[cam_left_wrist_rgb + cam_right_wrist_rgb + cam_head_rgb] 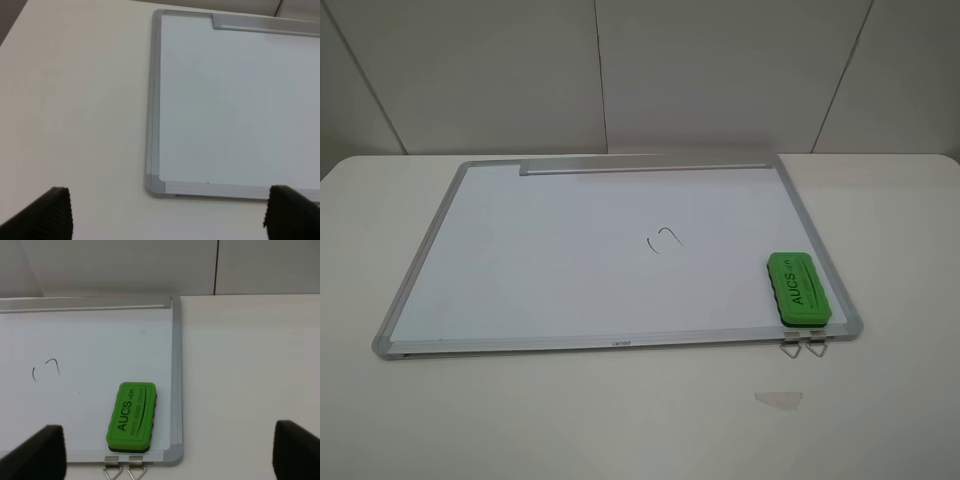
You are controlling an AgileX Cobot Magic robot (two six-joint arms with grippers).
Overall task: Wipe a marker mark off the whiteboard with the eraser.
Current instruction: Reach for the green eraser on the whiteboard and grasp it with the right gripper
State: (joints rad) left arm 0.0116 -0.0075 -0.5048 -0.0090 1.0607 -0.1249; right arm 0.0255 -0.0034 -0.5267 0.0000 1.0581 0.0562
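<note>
The whiteboard (520, 250) lies flat on the white table, silver frame all round, its tray strip (645, 166) along the far edge. A small dark marker mark (664, 240) sits near the board's middle and shows in the right wrist view as the marker mark (47, 369). The green eraser (799, 289) with black "AUCS" lettering rests on the board's near right corner, untouched, seen as the eraser (132, 416) ahead of my right gripper (167, 452), which stands open above the near table edge. My left gripper (167, 215) is open, short of the whiteboard's (235, 110) near left corner. Neither arm shows in the exterior view.
Two metal clips (804, 346) hang off the board's near edge below the eraser. A small pale scrap (778, 400) lies on the table in front of them. A white panelled wall stands behind the table.
</note>
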